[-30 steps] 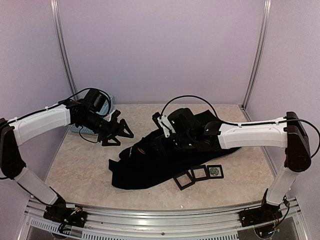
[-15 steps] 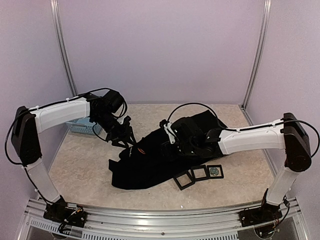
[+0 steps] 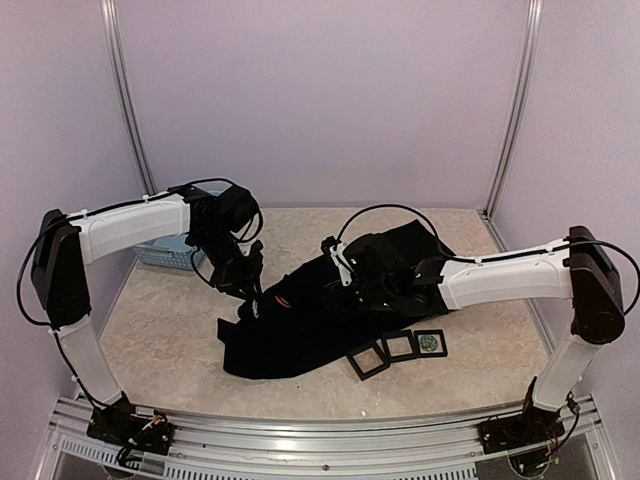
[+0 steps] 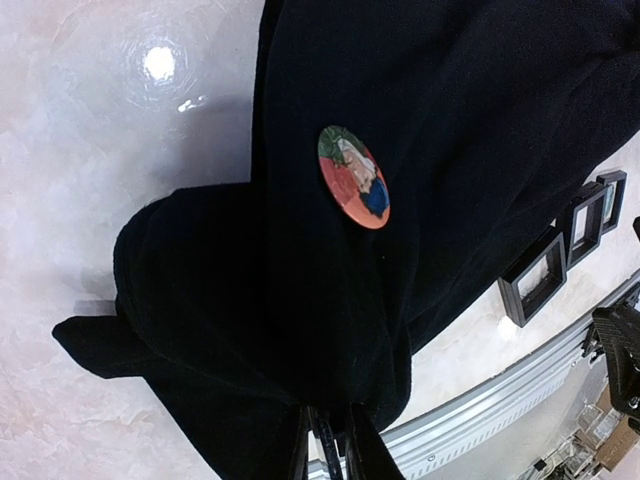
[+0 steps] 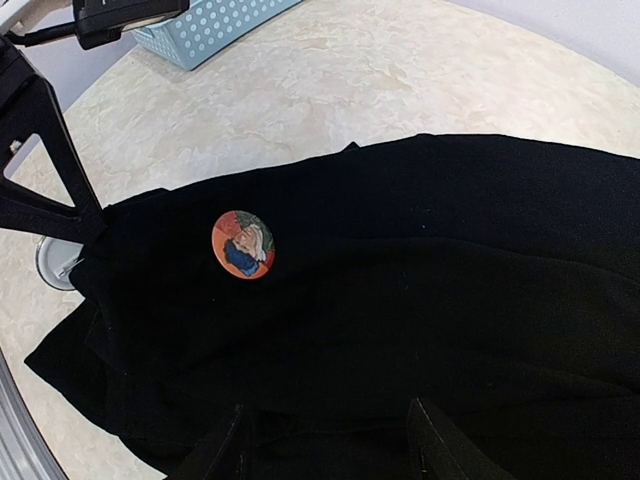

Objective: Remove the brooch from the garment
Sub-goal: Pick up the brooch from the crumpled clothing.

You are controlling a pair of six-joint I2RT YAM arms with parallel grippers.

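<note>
- Swinging in from the far-left corner by the light-blue basket, the left arm is now bringing the left gripper to the left edge of the garment. Its fingers were spread wide a second ago and are now sitting close together.
- Over the same second the right arm is hardly shifting, only settling slightly lower over the middle of the cloth.
- The brooch, a round orange, green and blue badge, is still sitting pinned on the black fabric near the garment's left end, so the removal itself is not yet starting.
- By my reading, the left gripper is closing on a second badge at the garment's left end. Steadying the cloth and pulling the badge free are both still waiting.
- The right gripper is hanging half open over the cloth, right of the brooch and holding nothing.
- Whether the left fingers are pinching a fold of fabric, I cannot tell, because they are blending into the black cloth at the picture's edge.
- The pin's clasp is hiding under the fabric.
- Near the garment's right side, three small black frames are lying on the table.
</note>
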